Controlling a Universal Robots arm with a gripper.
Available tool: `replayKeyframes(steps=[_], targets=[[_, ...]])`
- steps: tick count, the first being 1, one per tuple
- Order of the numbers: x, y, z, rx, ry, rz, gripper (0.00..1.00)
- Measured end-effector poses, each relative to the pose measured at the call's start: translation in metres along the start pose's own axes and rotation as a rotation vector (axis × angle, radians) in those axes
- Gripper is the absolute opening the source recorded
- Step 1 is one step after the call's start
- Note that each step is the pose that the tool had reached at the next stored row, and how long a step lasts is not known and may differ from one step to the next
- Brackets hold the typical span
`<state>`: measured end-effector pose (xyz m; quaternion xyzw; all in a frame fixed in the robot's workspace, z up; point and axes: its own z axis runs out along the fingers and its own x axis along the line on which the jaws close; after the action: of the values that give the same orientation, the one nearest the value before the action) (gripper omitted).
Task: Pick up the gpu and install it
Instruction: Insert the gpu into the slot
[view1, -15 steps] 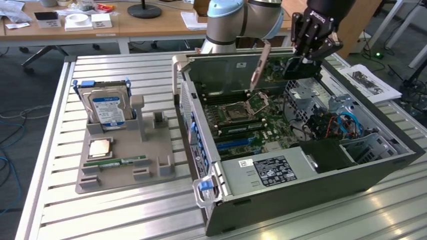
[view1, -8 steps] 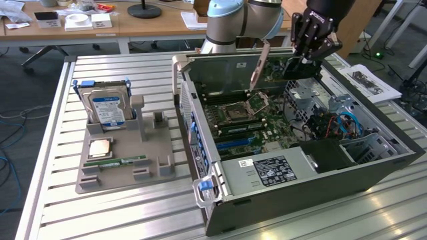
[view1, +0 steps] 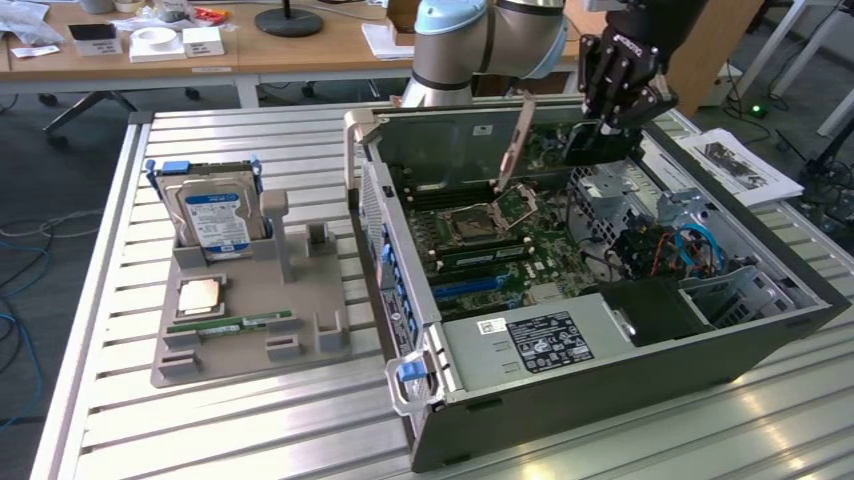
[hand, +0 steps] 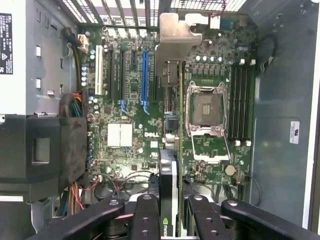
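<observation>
We are clamping the gpu (hand: 170, 175) edge-down in the gripper (hand: 172, 202) | its long axis is lying parallel to the blue slot (hand: 145, 75), just beside it

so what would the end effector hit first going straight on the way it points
The end effector's gripped gpu would likely meet the motherboard beside the CPU socket first; depth is unclear.

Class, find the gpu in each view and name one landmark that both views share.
Exterior view: the gpu hangs as a dark card beneath the jaws, above the open case.
Wrist view: the gpu is edge-on between the jaws, over the motherboard.
Shared landmark: the CPU socket.
</observation>
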<state>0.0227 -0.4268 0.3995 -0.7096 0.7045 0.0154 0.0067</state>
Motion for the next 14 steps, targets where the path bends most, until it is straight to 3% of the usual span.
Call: replayKeyframes(steps=[14], targets=[[0.000,0.0199,0.0068,0.0004,-0.0001,0.000,0.27]])
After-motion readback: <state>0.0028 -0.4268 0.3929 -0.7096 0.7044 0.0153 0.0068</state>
